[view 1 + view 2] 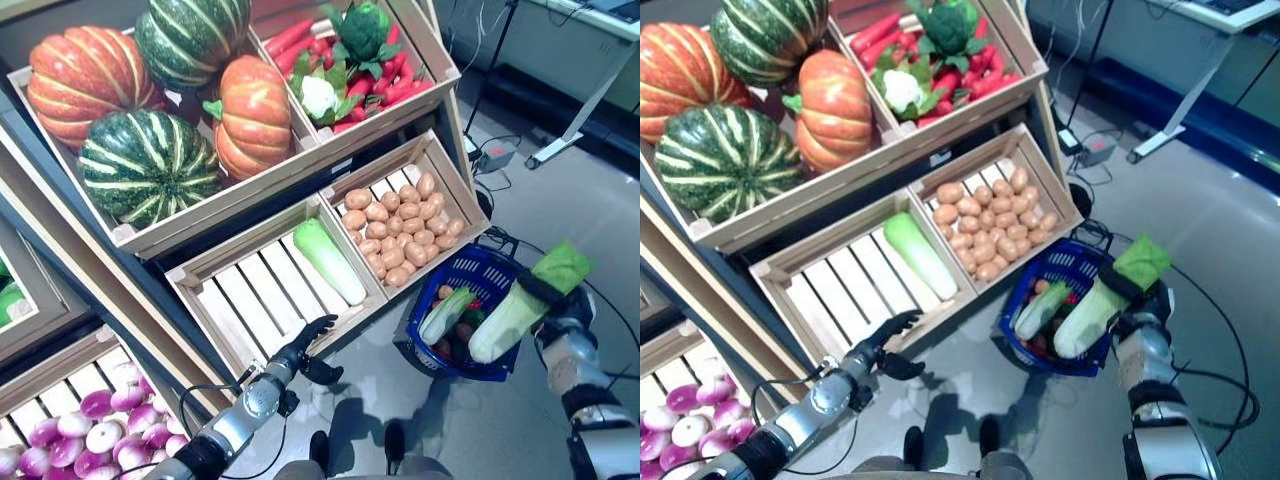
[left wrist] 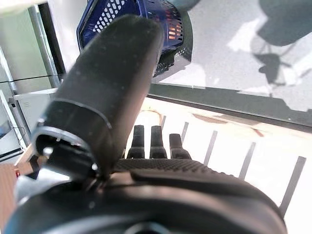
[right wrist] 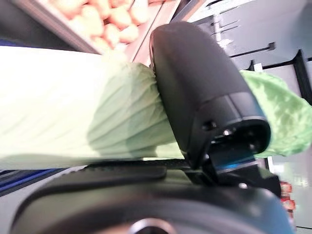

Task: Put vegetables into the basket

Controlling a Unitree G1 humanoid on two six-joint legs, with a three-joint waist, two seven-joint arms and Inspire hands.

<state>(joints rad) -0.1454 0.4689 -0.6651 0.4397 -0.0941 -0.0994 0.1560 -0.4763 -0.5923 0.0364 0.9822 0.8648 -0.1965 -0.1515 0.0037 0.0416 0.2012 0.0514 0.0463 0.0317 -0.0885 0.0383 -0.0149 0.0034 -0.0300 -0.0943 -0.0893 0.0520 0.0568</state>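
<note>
Right hand (image 1: 548, 296) is clamped round a napa cabbage (image 1: 520, 305), thumb across its leafy green end; white stalk end points down and away from the hand into the blue basket (image 1: 494, 267) on the floor. Basket sits just beyond the hand, already holding a second cabbage (image 1: 446, 314) plus some reddish and brown veg, too small to tell which. Past the basket, a wooden crate of potatoes (image 1: 400, 230); next compartment over holds one more cabbage (image 1: 328, 260) lying on the slats. Left hand (image 1: 308, 350) hangs at that slatted crate's front edge, fingers straight, holding nothing. Shelf above: pumpkins (image 1: 255, 115), striped green squashes (image 1: 145, 165), cauliflower (image 1: 318, 95), broccoli (image 1: 360, 30), red peppers (image 1: 400, 85).
</note>
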